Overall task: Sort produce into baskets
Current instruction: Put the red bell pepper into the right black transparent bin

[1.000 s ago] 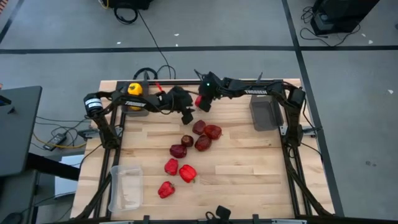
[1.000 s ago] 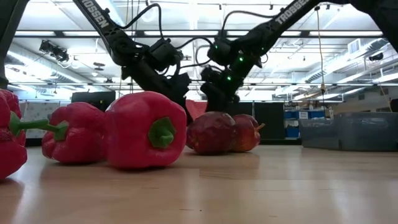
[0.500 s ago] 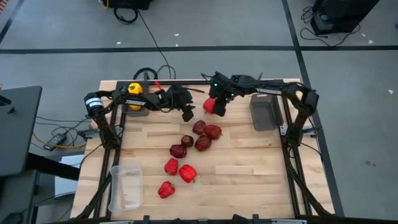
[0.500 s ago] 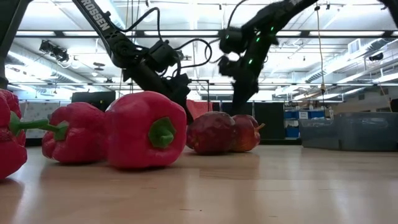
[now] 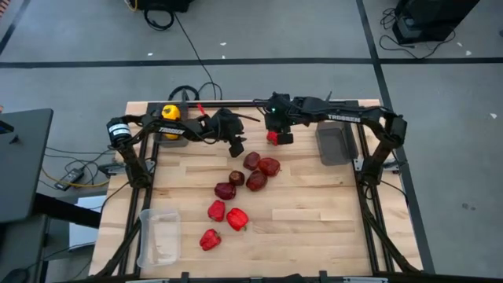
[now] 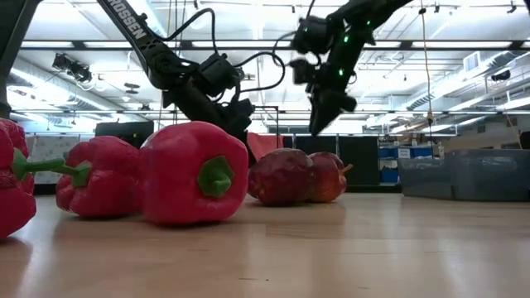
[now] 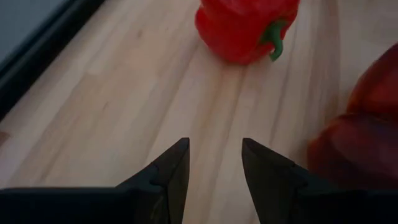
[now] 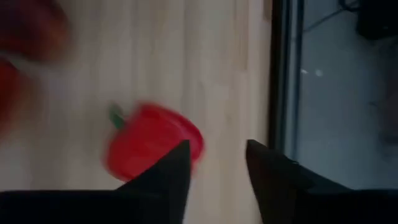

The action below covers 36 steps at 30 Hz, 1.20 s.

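A red bell pepper [image 5: 272,139] lies on the table near its far edge; it also shows in the right wrist view [image 8: 152,146]. My right gripper [image 5: 277,126] is open and empty above it, raised well off the table [image 6: 325,120]; the pepper lies beside its fingers, not between them. My left gripper [image 5: 236,146] is open and empty [image 7: 214,165], low over bare wood, with the same pepper [image 7: 245,28] ahead of it. Several dark maroon fruits [image 5: 253,173] cluster at the table's middle. Three red peppers [image 5: 224,220] lie nearer the front.
A dark grey basket [image 5: 335,145] stands at the far right. Another [image 5: 174,135] stands at the far left, with a yellow pepper [image 5: 170,112] in it. A clear basket [image 5: 159,237] stands at the near left. Bare wood lies right of the produce.
My right gripper has moved toward the table's right edge and risen. The red pepper by the far edge now lies farther toward the right edge than a second ago. My left arm has kept still.
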{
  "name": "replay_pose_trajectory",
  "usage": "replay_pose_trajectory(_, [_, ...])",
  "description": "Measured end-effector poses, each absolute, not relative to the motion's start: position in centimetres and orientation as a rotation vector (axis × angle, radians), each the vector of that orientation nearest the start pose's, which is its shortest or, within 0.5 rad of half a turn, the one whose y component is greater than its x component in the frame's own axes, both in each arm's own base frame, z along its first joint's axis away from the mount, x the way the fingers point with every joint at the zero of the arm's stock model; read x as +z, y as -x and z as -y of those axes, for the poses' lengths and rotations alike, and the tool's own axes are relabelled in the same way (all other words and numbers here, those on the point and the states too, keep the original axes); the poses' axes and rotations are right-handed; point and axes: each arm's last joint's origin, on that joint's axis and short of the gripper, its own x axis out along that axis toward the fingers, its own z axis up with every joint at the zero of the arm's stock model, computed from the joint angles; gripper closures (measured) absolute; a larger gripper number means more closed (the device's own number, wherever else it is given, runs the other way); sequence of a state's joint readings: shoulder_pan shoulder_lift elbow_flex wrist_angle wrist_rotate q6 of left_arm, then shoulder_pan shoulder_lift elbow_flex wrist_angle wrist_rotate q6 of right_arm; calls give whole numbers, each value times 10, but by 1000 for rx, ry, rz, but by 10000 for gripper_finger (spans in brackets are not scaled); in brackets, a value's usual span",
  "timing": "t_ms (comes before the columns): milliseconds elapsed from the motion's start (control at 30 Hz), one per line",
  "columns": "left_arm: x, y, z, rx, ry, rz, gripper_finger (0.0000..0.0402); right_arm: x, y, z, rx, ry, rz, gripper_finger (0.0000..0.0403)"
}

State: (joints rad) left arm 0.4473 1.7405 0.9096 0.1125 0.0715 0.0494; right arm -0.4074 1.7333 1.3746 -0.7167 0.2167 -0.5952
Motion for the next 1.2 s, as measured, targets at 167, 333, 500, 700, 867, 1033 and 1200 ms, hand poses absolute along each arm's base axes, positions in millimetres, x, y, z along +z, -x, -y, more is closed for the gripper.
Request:
replay_pose_trajectory(167, [158, -313, -147, 345, 148, -721, 249, 235, -332, 145, -110, 575, -1307, 126])
replay_pose_trajectory(333, [159, -314, -147, 351, 149, -706, 249, 232, -335, 136, -81, 748, -1392, 19])
replay_pose_trajectory(500, [160, -315, -147, 358, 158, -697, 249, 228, -326, 125, 95, 765, -1495, 28])
replay_pose_trajectory(700, [166, -319, -149, 363, 137, -615, 249, 230, -329, 128, 88, 703, -1405, 34])
replay_pose_trajectory(867, [167, -320, -150, 363, 134, -604, 249, 227, -330, 127, 135, 713, -1390, 34])
replay_pose_trajectory(1033, [166, -319, -150, 363, 137, -614, 249, 215, -328, 132, 296, 845, -1332, 34])
replay_pose_trajectory(1200, [165, -318, -149, 363, 140, -627, 249, 205, -328, 137, 290, 955, -1308, 26])
